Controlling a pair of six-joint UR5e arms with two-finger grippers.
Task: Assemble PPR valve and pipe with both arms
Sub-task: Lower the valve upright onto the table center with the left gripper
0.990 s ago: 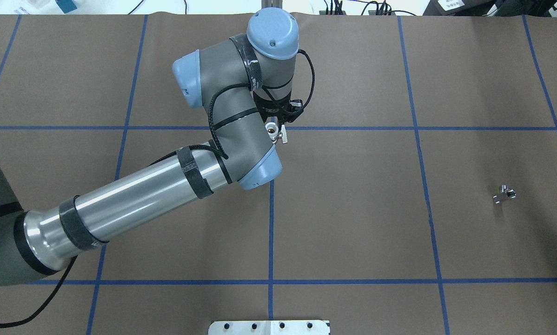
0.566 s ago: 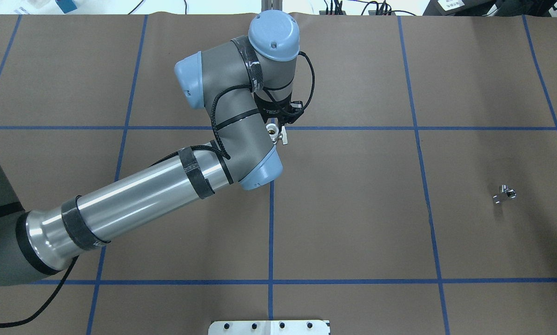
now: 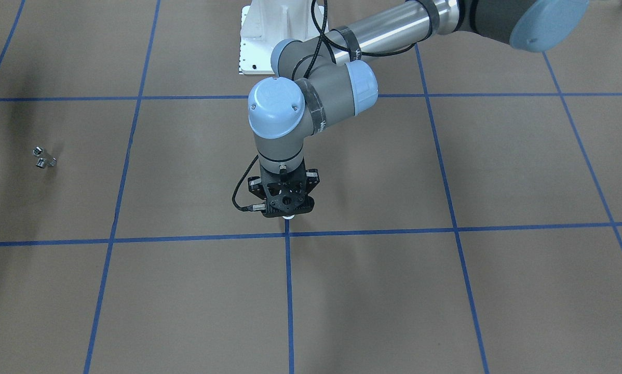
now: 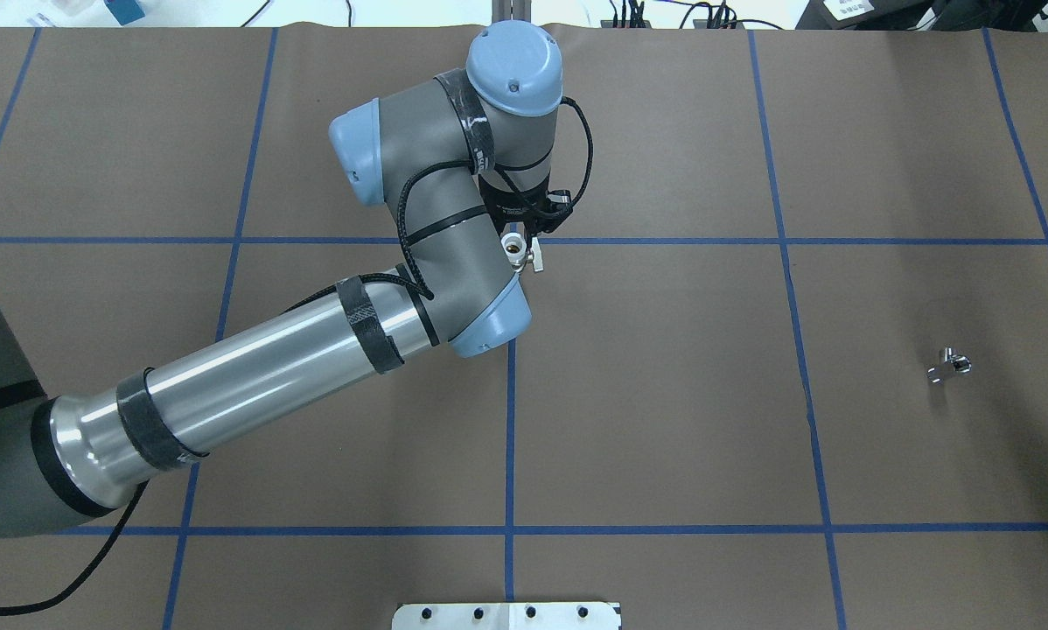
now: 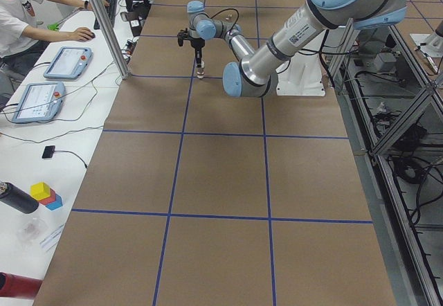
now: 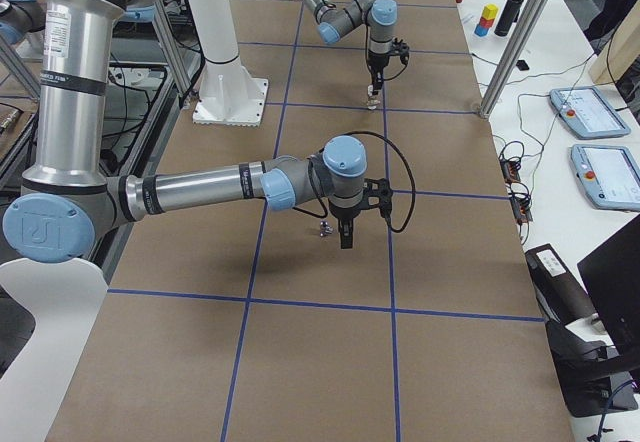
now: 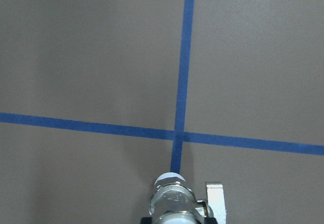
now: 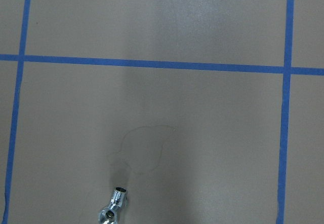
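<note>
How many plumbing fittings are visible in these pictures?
2. The white-ended, silvery-banded PPR valve is in the left gripper; the small chrome pipe fitting lies on the brown table beside the right gripper.

The work surface is a table covered in matte brown paper (image 4: 664, 420), divided into rectangles by blue tape lines (image 4: 509, 437). A white bench (image 5: 21, 174) runs along one long edge and carries two grey-framed tablet consoles (image 5: 34, 102). A silver aluminium post (image 5: 104, 22) stands where bench and table meet. Lighting is even.

A logo that read as UR stood on the right arm's blue joint cap (image 6: 48, 229), print on the left arm's label strip (image 5: 296, 28) was too small to read
</note>
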